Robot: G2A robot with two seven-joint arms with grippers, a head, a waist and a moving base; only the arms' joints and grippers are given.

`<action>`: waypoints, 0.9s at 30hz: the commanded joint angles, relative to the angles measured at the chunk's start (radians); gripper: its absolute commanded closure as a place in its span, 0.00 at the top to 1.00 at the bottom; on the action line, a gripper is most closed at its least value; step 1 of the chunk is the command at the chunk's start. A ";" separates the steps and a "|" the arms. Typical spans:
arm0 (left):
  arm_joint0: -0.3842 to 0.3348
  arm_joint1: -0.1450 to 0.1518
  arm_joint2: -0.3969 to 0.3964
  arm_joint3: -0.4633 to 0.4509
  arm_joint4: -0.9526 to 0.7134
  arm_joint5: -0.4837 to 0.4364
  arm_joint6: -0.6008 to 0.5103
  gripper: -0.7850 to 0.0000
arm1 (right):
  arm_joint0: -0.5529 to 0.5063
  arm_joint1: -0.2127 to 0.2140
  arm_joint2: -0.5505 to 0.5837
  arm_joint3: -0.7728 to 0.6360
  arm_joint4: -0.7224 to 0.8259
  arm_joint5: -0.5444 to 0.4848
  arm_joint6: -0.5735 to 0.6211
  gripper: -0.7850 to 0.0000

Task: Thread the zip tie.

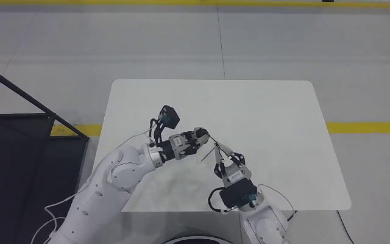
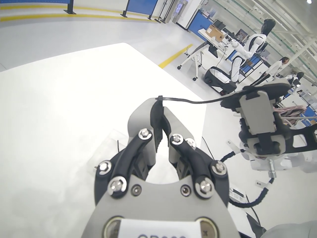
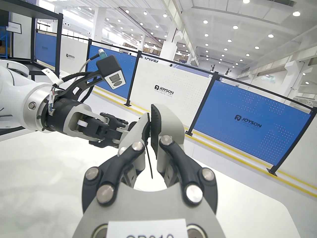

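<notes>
Left wrist view, closest to me: my left gripper is pinched narrow on the head of the zip tie. The black strap runs out from it to the right gripper just beyond, both held above the white table. In the right wrist view, the right gripper is clamped tight on the strap, the loose tail hanging between its fingers, and the left fingertips are hidden behind it. From the top view I can barely make out the tie.
</notes>
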 commanded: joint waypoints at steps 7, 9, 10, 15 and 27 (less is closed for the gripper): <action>-0.003 -0.002 -0.005 0.013 -0.042 -0.010 -0.013 0.00 | -0.001 0.001 0.002 -0.001 0.004 -0.007 -0.004 0.57; -0.002 -0.002 -0.006 0.013 -0.046 -0.012 -0.014 0.00 | -0.001 0.001 0.002 -0.001 0.002 -0.009 -0.004 0.56; -0.001 -0.002 -0.007 0.013 -0.046 -0.013 -0.014 0.00 | -0.001 0.001 0.002 -0.001 0.002 -0.009 -0.004 0.55; 0.002 -0.003 -0.008 0.012 -0.050 -0.011 -0.016 0.00 | -0.001 0.002 0.001 -0.002 0.002 -0.013 -0.004 0.57; -0.018 -0.007 -0.008 0.039 -0.108 -0.012 -0.040 0.00 | -0.009 0.007 0.020 -0.010 0.040 -0.070 -0.021 0.65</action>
